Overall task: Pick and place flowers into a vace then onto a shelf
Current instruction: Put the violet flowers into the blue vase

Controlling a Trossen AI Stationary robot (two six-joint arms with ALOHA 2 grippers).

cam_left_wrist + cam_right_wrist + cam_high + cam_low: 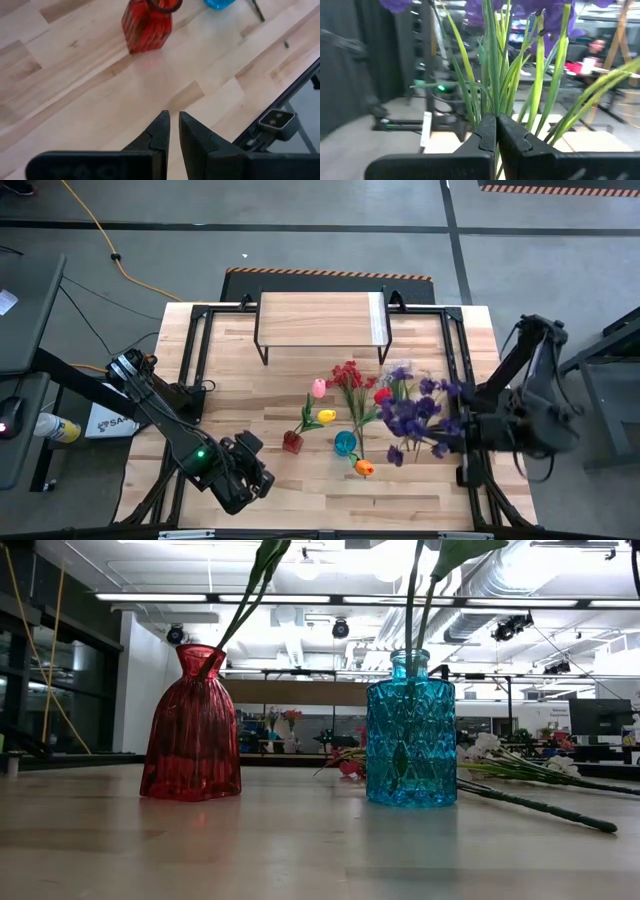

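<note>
gripping a purple spray while the vases wait

sitting low at the near left of the light slatted wooden tabletop point(420, 500), the left gripper point(262, 472) holds nothing, its two dark fingers point(159, 131) drawn almost together with only a thin slit between them. just beyond it stands the ribbed red glass vase point(292, 442), with one green stem leaning out to a yellow tulip point(326, 417). a pink tulip point(318, 388) stands in the same vase, just behind that. at the far edge of the table, well apart from the vases, stands the small shelf with a light wooden top and thin black legs point(318, 318), a pale strip at its right end.

toward the middle, a red cluster flower point(349, 374) spreads its blooms, and the cut-patterned blue glass vase point(345, 443) stands with green stems in it; an orange tulip point(364, 467) shows just in front of it. in the low view the red vase is left of the blue one, with loose stems and pale blooms lying on the wood behind and right of the blue vase.

on the right, the right gripper point(462, 430) is clamped tight on the long green stems of a purple spray point(412, 412), whose blossoms hang over the loose flowers right of the blue vase. its fingers point(485, 135) meet around the bundled stems, leaves fanning past them. a seated person point(596, 49) shows in the room beyond.
</note>
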